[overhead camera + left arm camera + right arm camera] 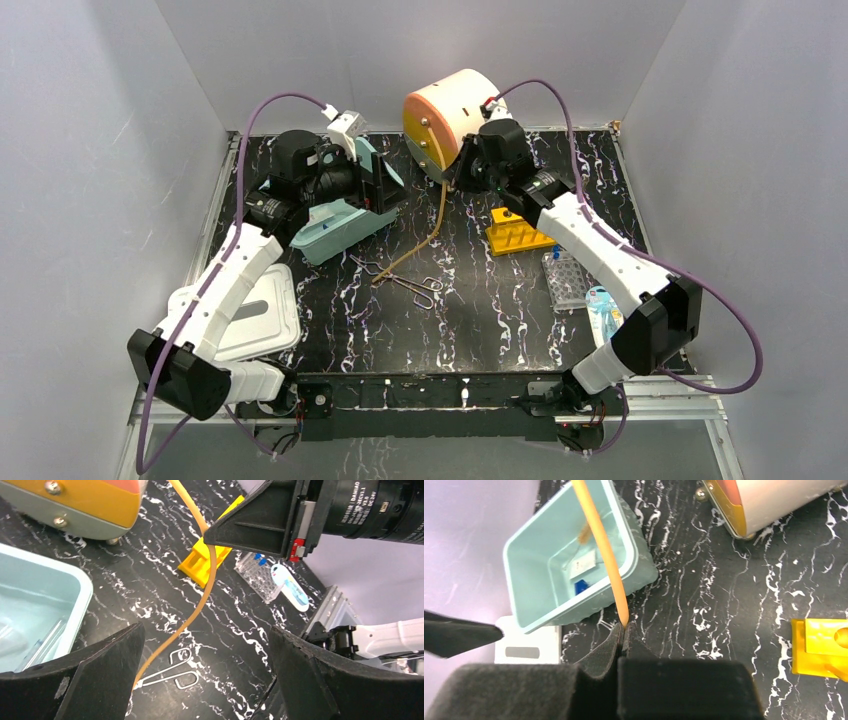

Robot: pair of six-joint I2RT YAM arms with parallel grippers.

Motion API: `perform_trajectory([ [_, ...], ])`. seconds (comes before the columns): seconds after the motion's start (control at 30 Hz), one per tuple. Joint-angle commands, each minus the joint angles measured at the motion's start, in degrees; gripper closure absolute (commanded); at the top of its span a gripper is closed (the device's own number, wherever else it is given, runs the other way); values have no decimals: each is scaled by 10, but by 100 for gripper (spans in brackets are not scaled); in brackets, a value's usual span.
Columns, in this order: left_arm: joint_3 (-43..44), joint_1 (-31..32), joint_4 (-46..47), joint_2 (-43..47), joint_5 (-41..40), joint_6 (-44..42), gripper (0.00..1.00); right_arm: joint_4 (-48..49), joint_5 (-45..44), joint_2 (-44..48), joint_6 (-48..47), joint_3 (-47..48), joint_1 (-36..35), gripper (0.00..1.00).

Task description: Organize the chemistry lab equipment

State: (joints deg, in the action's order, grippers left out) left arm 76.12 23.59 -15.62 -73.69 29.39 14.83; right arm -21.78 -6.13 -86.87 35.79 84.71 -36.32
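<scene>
A white lid [262, 315] lies flat on the black marbled worktop [480, 320], just to the near-left of the teal bin [325, 240]. The left gripper [202, 645] hangs over the bin's far right corner with its jaws spread wide and nothing between them. Inside the bin I can make out a white packet [584, 562], a brown brush [584, 532] and a small blue piece [581, 586] that I cannot name. Just off the bin's near-right side the metal scissor-like forceps [400, 278] lie flat on the worktop. An amber rubber tube [599, 542] crosses them there, its lower end resting beside the forceps. From that end it runs away from the bin, up and to the right. The right gripper [623, 630] has its jaws pinched fully together partway along that tube, in the air to the right of the bin. Behind it, further right of the bin and deeper in, sits a cream and orange drum-shaped apparatus [455, 105]. The yellow holed rack [515, 233] stands well to the right of the bin, level with it. The clear well plate [566, 280], with something blue at its far edge, is further right and nearer. Furthest from the bin lies a blue and white oblong packet [603, 312], just beside the plate.
</scene>
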Motion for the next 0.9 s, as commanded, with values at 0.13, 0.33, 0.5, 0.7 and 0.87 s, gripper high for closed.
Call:
perform_trajectory([
  [0.13, -38, 12, 167, -16, 64, 97, 19, 53, 81, 64, 48, 49, 21, 100],
  [0.33, -54, 42, 249, -44, 62, 121, 28, 73, 125, 75, 76, 60, 34, 100],
  [0.5, -65, 65, 316, -63, 98, 140, 26, 95, 157, 80, 91, 63, 44, 100],
  [0.7, -70, 81, 358, -75, 31, 169, 42, 119, 182, 88, 118, 59, 53, 100],
  [0.87, -71, 89, 367, -83, 33, 170, 65, 130, 190, 92, 136, 56, 62, 100],
])
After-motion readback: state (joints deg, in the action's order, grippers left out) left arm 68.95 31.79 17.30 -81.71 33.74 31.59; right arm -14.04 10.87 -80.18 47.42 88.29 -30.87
